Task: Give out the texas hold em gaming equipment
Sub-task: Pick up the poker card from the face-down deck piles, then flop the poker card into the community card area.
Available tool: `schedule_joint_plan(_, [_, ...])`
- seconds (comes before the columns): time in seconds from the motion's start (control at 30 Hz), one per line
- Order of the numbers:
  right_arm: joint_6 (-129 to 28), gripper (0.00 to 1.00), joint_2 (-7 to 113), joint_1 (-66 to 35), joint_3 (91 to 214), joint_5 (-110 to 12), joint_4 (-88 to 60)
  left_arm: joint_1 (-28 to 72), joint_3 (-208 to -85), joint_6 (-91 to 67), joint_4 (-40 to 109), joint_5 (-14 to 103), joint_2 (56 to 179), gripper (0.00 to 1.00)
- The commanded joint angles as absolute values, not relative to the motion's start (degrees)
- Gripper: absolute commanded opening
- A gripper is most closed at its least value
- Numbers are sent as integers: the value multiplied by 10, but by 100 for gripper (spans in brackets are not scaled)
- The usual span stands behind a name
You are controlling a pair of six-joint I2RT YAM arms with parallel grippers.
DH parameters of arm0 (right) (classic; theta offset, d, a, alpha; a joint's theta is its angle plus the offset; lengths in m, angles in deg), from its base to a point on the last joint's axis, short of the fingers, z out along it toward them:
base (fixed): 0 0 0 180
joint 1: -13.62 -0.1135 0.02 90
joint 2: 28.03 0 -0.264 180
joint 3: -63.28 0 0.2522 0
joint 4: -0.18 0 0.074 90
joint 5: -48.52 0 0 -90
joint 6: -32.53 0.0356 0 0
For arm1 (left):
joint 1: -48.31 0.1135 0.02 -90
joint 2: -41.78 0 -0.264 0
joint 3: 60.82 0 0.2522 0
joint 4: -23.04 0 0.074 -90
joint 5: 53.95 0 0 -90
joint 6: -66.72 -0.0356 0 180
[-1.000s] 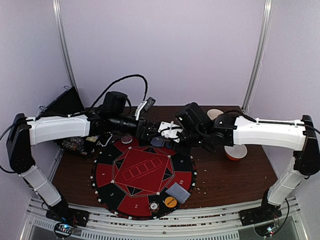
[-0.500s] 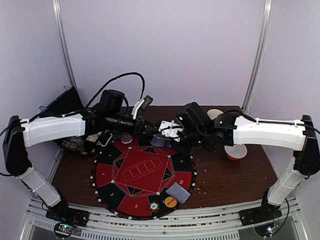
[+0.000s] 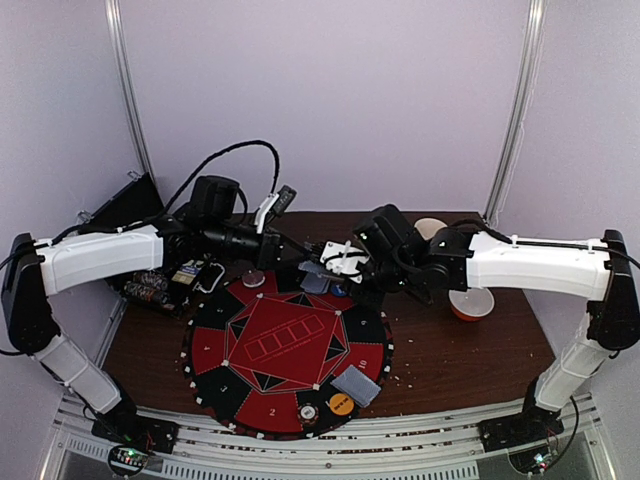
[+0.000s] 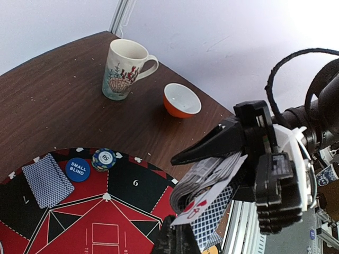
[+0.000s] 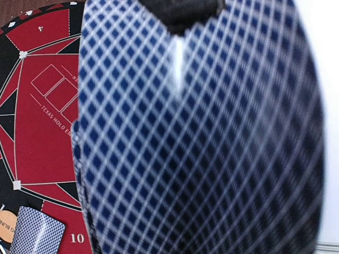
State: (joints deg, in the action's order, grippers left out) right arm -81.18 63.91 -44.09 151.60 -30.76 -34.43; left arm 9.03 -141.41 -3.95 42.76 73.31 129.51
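**Card transfer above the far rim of the round playing mat [image 3: 285, 345].** The right gripper [image 4: 197, 177] is clamped on a bowed deck [image 5: 201, 137]. The deck fills the right wrist view and sits right of centre in the left wrist view. The left gripper [image 4: 177, 237], at the bottom edge of that view, has its jaws closed at the lower corner of one card [image 4: 200, 206]. This card juts from under the deck and shows a white face with red pips. Whether the jaws truly pinch it cannot be told. Lying on the mat at lower left are a face-down card pile [image 4: 47, 182], a blue button [image 4: 78, 169] and a striped chip [image 4: 104, 159] just beside it.

Handling, as judged: single cards are light, thin, slick and flexible. They bend rather than break, and neighbouring cards tend to slide out together. A pinch on a free corner or short edge, drawn parallel to the deck's faces, looks the safest hold.
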Motion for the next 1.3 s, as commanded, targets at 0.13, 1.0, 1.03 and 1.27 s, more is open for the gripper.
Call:
schedule_joint_plan(0.13, [-795, 29, 615, -419, 1497, -335, -339, 125, -1407, -61, 431, 770, 1265, 0])
schedule_joint_plan(1.0, [-787, 28, 583, -381, 1466, -347, -336, 98, -1454, -194, 795, 224, 1242, 0])
schedule_joint_plan(1.03, [-787, 28, 583, -381, 1468, -347, -336, 78, -1452, -191, 805, 186, 1249, 0])
schedule_joint_plan(1.27, [-786, 29, 581, -381, 1473, -350, -341, -20, -1405, -188, 814, -55, 1307, 0])
